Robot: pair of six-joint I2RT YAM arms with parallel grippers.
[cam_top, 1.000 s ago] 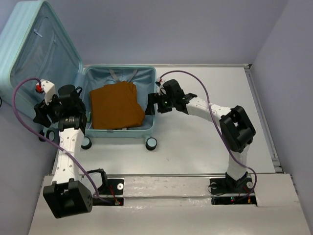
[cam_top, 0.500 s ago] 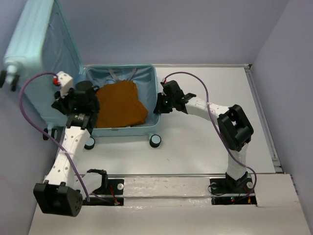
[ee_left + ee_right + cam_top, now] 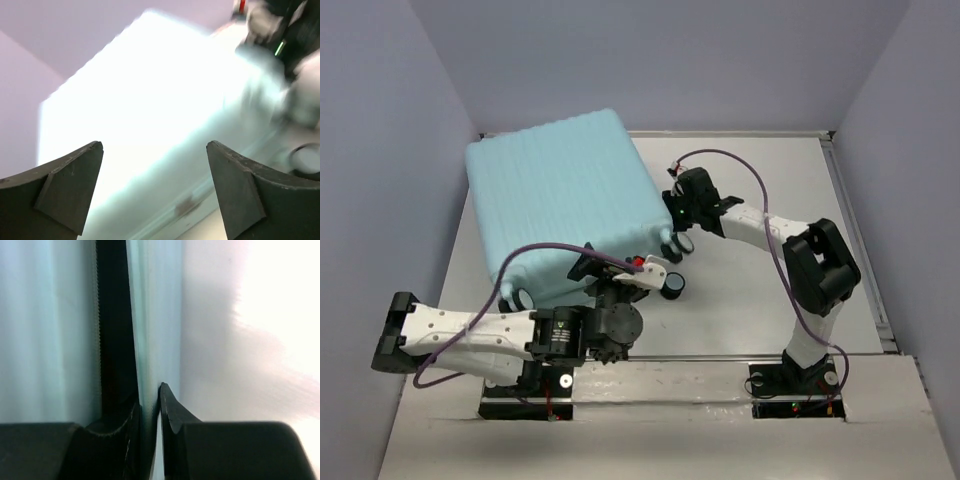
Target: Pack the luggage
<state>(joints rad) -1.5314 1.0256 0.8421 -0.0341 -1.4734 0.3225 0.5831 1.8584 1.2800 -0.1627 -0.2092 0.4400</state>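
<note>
Closed luggage (image 3: pixel 555 195) from above, left end effector (image 3: pixel 155 145) spread in wrist view, right end effector (image 3: pixel 150 400) pinching its edge close-up

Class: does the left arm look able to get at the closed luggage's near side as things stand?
Probably yes. The left gripper, jaws open, points at the luggage from close by, and nothing shows between them.

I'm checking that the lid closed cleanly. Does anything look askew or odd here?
The luggage lies closed but turned at an angle to the table edges. In the right wrist view, a dark zipper strip with teeth shows along its seam, so it may be unzipped there.
</note>
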